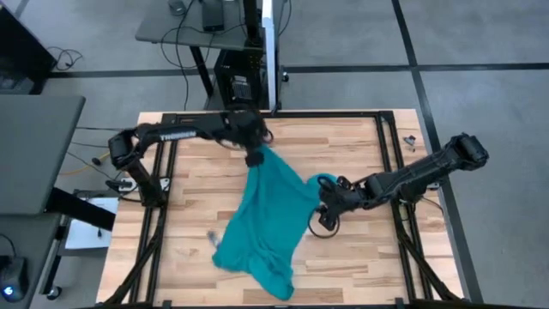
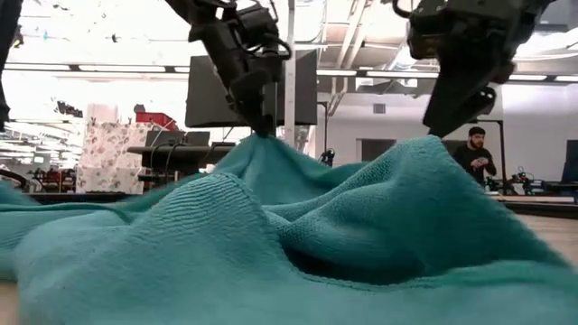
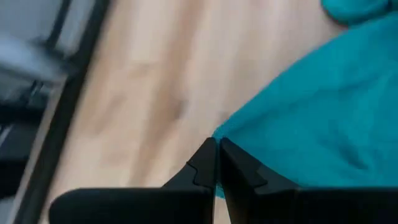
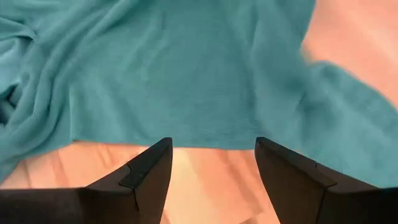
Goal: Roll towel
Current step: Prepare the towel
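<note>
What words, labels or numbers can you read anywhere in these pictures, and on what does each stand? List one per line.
White lettering on the left arm, high view: the brand word "TROSSEN".
The towel: plain, no text.
Left claw, right claw: no markings visible.
Boxes and screens in the room behind, low view: nothing legible.

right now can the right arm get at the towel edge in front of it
Probably yes. The right gripper is open, its fingers straddling bare table just short of the towel hem, with nothing between. The left gripper pinches another corner, away from it.
</note>
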Action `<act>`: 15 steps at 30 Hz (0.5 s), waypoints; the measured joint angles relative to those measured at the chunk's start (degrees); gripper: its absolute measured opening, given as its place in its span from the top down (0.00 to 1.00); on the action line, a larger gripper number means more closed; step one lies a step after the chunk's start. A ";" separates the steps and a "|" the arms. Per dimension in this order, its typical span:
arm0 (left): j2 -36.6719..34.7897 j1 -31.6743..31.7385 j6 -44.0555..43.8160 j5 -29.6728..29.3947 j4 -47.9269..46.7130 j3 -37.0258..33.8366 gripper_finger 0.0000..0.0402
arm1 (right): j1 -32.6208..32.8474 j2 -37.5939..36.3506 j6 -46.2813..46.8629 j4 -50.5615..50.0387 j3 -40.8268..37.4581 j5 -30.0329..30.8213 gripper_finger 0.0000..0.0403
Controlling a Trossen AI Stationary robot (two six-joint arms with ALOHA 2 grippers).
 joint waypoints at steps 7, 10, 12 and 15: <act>3.29 10.08 -4.85 -0.45 -7.46 -0.06 1.00 | -5.18 0.00 -4.11 0.17 -0.01 -1.89 0.45; 5.35 11.40 -6.46 -0.11 -9.22 -0.09 1.00 | -7.18 0.00 -6.22 0.32 -0.01 -2.65 0.45; 6.20 11.50 -5.78 0.54 -10.09 -0.09 1.00 | -8.91 0.00 -7.94 0.89 -0.01 -2.65 0.45; 6.85 10.73 -4.51 1.52 -10.06 -0.09 0.96 | -12.38 0.48 -10.65 3.79 -0.01 -2.66 0.45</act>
